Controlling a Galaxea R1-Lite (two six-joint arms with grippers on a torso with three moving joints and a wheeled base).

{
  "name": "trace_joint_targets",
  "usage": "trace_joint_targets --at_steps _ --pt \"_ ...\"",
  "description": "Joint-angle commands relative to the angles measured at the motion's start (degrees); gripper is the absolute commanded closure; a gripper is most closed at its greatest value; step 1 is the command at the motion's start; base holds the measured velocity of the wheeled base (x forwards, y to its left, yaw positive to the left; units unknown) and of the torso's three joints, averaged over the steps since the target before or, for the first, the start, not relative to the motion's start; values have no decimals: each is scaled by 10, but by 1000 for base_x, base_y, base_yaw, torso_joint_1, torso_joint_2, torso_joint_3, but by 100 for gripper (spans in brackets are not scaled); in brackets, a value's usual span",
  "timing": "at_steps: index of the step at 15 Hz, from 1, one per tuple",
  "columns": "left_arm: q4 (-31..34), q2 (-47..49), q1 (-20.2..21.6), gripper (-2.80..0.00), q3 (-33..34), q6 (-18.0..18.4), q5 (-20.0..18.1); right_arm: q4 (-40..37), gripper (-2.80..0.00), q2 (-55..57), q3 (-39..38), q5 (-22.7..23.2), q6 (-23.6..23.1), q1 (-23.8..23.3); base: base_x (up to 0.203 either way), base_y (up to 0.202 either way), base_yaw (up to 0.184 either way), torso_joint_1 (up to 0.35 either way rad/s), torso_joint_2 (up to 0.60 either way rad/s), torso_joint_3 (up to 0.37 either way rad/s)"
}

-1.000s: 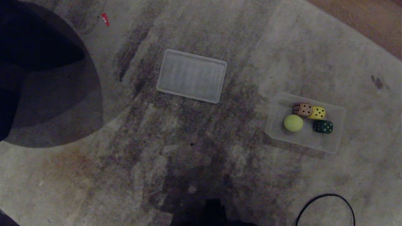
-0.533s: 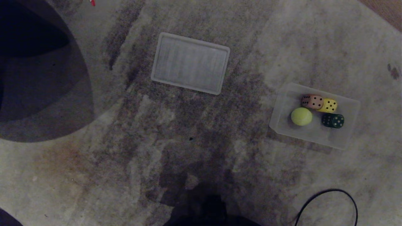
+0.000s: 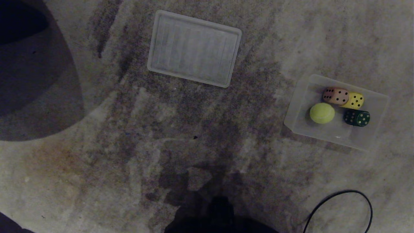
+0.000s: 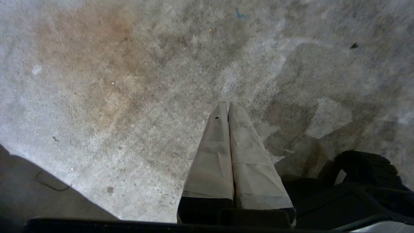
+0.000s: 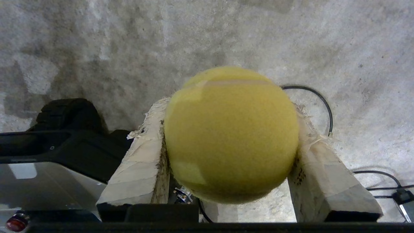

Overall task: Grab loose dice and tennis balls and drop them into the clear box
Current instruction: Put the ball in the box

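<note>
Clear box [image 3: 299, 111] holding tennis ball [image 3: 322, 113] and three dice [image 3: 336, 96], right pincer [image 5: 228, 142] grasping another ball [image 5: 231, 134], left pincer [image 4: 228, 108] clenched

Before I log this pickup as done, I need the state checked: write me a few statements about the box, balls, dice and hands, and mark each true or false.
1. The right hand grips a tennis ball. True.
2. The box holds three dice and one ball. True: a tan die, a yellow die, a dark green die and a ball.
3. The lid sits on the box. False: it lies flat on the carpet, apart from the box.
4. The left hand holds a die. False: its fingers are shut on nothing.
5. A red die lies in the box. False: none of the three is red.
</note>
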State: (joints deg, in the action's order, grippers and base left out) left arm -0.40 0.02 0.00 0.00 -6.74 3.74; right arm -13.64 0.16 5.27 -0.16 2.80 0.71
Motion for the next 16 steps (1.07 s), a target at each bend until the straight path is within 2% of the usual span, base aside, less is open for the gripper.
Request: trace_joint_targets --at_steps 1,7,9,13,16 --pt "1 1 0 0 1 0 0 -1 0 -1 0 1 -9 0 0 0 0 2 2 -61" --pt "0 0 0 0 1 -1 0 -1 0 -1 0 0 -4 0 0 0 0 1 0 -11" --pt "0 0 0 0 1 -1 0 -3 0 9 11 -2 11 -2 0 0 0 0 0 0" --pt "0 0 0 0 1 -1 0 15 0 178 85 -15 68 -5 0 0 0 0 0 0" --pt "1 0 0 0 1 -1 0 120 0 341 106 -21 82 -5 0 0 0 0 0 0"
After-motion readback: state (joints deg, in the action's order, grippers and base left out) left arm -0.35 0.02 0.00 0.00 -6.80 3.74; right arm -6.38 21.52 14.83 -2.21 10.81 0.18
